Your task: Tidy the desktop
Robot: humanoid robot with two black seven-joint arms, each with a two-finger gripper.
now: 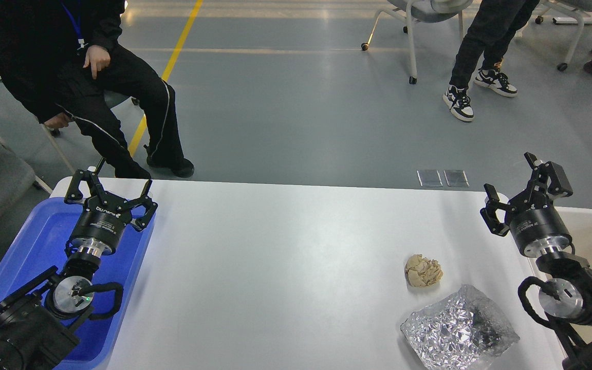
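The white desktop point(285, 257) fills the middle of the head view. On its right part lie a crumpled beige paper ball point(423, 271) and, nearer the front edge, a crinkled silver foil bag point(459, 329). My left gripper point(110, 192) is open and empty, held above the far end of the blue tray point(29, 252) at the table's left edge. My right gripper point(524, 192) is open and empty, held above the table's far right corner, up and to the right of the paper ball.
A beige tub point(591, 239) stands off the table's right edge, partly behind my right arm. A seated person in black point(95, 87) is just past the far left corner. Chairs and another person's legs point(481, 51) stand farther back on the grey floor.
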